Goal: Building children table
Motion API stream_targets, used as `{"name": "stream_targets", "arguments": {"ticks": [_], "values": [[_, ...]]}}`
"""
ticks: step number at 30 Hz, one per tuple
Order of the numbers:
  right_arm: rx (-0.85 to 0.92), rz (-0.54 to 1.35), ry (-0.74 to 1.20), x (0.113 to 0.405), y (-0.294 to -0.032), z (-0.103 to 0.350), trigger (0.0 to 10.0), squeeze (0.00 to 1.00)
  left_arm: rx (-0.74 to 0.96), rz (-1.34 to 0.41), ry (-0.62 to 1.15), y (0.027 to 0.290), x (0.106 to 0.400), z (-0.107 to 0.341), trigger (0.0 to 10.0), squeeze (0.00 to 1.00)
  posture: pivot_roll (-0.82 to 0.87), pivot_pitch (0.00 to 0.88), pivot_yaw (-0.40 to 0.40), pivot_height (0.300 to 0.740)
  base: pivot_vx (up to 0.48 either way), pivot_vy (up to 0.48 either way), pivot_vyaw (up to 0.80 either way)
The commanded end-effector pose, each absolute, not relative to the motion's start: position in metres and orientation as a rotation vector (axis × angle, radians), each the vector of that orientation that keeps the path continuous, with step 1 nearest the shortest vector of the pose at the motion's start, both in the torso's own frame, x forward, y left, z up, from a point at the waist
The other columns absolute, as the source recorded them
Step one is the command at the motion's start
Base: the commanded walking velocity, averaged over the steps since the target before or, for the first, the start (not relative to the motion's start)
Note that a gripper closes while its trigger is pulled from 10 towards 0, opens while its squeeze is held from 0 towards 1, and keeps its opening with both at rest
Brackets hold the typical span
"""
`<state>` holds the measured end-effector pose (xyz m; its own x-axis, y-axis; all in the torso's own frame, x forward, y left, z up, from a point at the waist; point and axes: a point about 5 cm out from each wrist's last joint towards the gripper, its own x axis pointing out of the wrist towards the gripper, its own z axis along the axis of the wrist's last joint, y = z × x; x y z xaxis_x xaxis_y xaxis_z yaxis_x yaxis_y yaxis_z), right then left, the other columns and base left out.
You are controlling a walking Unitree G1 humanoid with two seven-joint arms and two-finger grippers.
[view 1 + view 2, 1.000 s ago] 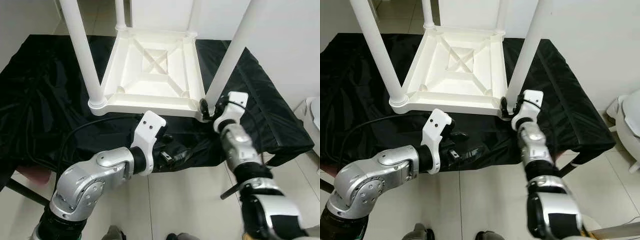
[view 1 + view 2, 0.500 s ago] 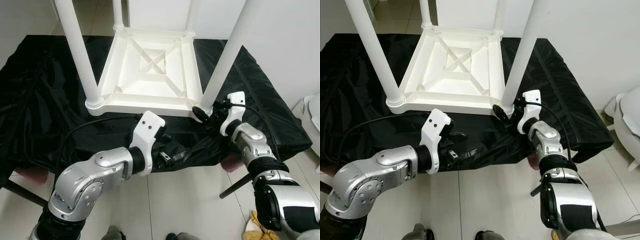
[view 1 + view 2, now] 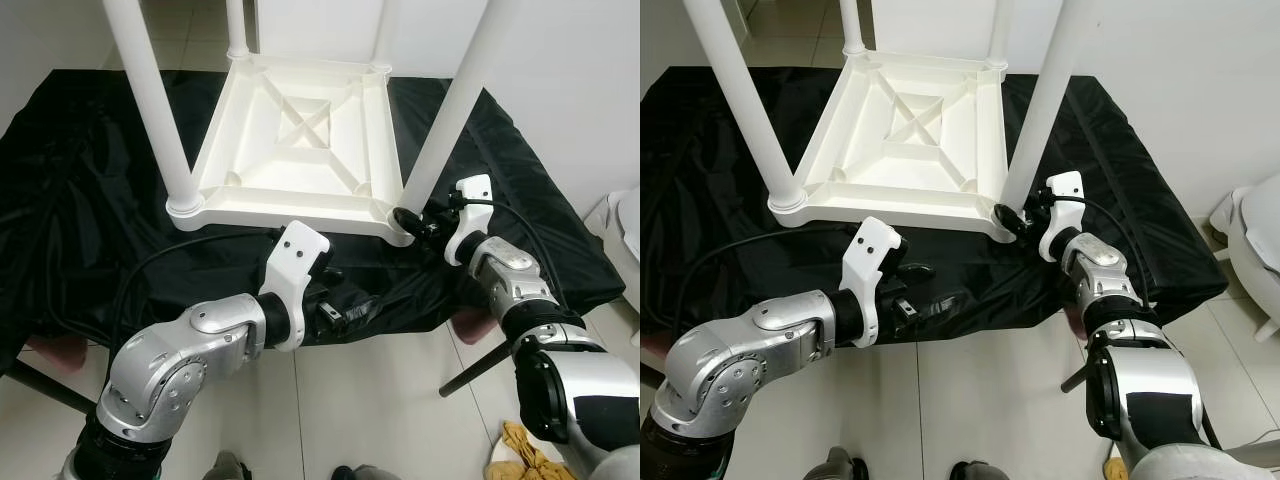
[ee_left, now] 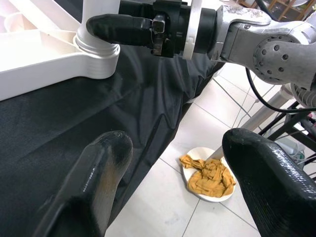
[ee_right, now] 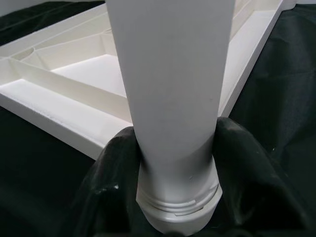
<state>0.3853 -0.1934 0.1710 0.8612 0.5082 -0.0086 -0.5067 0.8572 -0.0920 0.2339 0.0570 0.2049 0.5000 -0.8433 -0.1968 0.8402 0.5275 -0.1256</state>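
Upside down on a black cloth (image 3: pixel 90 190) lies the white children table (image 3: pixel 300 140), with legs pointing up and cut off by the top edge, so that no far ends can be seen. At the near right corner, clamped around the base of the near right leg (image 3: pixel 445 115) just above its socket, is the right gripper (image 3: pixel 412 222), one finger partly hidden behind the leg. Near the cloth's front edge, touching nothing, hovers the left gripper (image 4: pixel 173 163) with fingers spread apart, and past it on the floor lies a white plate (image 4: pixel 207 173) with something orange, hard to make out.
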Motion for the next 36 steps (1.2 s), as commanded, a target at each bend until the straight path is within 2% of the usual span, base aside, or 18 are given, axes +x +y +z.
{"name": "stream_targets", "arguments": {"ticks": [1, 8, 16, 25, 36], "values": [[-0.082, 0.575, 0.008, 0.384, -0.189, 0.166, 0.0, 0.0, -0.006, -1.03, 0.243, 0.057, 0.232, 0.207, 10.0, 0.0, 0.07, 0.108, -0.031, 0.74, 0.0, 0.0, 0.0], [-0.06, 0.581, 0.019, 0.382, -0.187, 0.16, 0.0, 0.0, -0.003, -1.036, 0.244, 0.057, 0.232, 0.207, 10.0, 0.0, 0.06, 0.109, -0.027, 0.74, 0.0, 0.0, 0.0], [-0.006, 0.468, 0.009, 0.382, -0.189, 0.154, 0.0, 0.0, -0.005, -1.038, 0.248, 0.057, 0.231, 0.206, 10.0, 0.0, 0.06, 0.113, -0.027, 0.74, 0.0, 0.0, 0.0], [0.1, 0.228, -0.016, 0.386, -0.182, 0.152, 0.0, 0.0, -0.008, -1.047, 0.252, 0.056, 0.23, 0.205, 10.0, 0.0, 0.05, 0.113, -0.023, 0.74, 0.0, 0.0, 0.0], [0.107, -0.074, -0.03, 0.389, -0.163, 0.155, 0.0, 0.0, -0.018, -1.046, 0.252, 0.055, 0.23, 0.205, 10.0, 0.0, 0.05, 0.113, -0.034, 0.74, 0.0, 0.0, 0.0]]}}
